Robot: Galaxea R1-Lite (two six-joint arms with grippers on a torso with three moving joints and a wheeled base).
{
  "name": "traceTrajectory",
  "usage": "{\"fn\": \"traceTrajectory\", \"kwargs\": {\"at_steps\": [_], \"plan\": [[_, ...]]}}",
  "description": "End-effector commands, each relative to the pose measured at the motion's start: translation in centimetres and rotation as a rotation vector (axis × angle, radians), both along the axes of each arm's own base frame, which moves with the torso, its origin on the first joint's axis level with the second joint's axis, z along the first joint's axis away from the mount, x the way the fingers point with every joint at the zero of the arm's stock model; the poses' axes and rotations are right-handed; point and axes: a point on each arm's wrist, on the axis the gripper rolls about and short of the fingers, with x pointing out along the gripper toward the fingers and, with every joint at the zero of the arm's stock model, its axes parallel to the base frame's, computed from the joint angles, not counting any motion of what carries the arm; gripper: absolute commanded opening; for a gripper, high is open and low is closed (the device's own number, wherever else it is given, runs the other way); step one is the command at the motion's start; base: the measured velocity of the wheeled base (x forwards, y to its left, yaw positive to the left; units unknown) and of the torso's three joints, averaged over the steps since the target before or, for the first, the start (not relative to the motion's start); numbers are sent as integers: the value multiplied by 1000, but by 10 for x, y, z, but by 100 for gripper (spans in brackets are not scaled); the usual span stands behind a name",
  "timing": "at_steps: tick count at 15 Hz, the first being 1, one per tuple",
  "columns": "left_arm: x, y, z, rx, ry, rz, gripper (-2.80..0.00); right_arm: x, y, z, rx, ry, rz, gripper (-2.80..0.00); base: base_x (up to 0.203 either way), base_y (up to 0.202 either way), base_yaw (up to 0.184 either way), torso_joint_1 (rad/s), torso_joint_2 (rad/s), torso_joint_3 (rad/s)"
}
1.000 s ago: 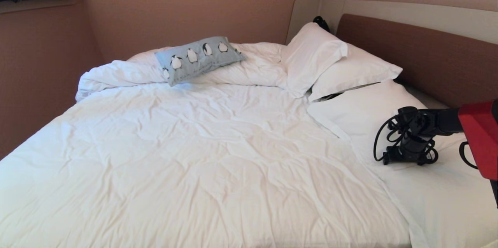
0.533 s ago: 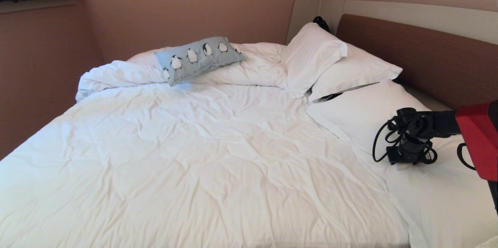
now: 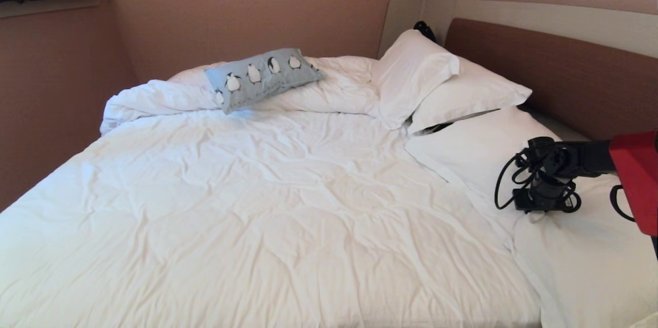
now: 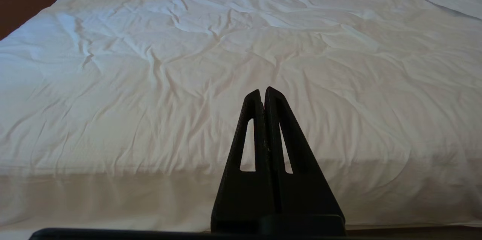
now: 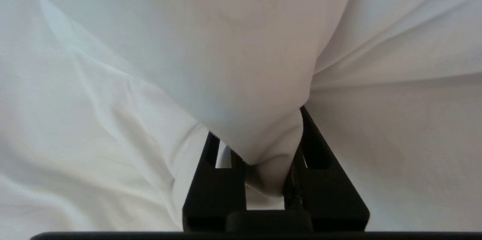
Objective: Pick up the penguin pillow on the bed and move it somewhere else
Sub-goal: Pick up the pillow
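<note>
Frankly, my worry is that I have hold of the wrong thing: my right gripper [image 5: 269,146] is pinched on a fold at the corner of the white pillow [image 3: 478,150] nearest me by the headboard [image 3: 555,76], while the penguin pillow [image 3: 262,78] lies well apart, across the bed [image 3: 288,225] on the bunched duvet [image 3: 169,96] along the far edge. If I lift from here, I judge I would drag that white pillow up, or perhaps some sheet with it, and leave the task's cushion untouched. The fabric is soft and loose, so I expect it could also slip out of the jaws partway and flop down untidily. Reaching the penguin pillow looks like a long stretch from this side, and I suspect I would need to shift the base or lean the torso, which risks brushing the stacked pillows [image 3: 437,76] between. In the head view my right arm comes in from the right edge, forearm roughly level, wrist bent so the gripper points down into the pillow corner. In the right wrist view the fingers [image 5: 222,180] stand close together with a bulge of white cloth squeezed between them. My left gripper [image 4: 263,95] is parked low at the near side of the bed, its jaws closed on nothing, pointing across the duvet.
</note>
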Motion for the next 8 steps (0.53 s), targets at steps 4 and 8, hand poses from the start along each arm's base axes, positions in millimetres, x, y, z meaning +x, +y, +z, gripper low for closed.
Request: {"fn": "traceTrajectory", "kwargs": {"at_steps": [4,8], "plan": [[0,0,0,0,0,1,-280,-16,11,64,11,-124,-25,-280,0,0,0,0,0,0],[0,0,0,0,1,1,-280,-30,23,102,104,-202,-5,-280,0,0,0,0,0,0]]}}
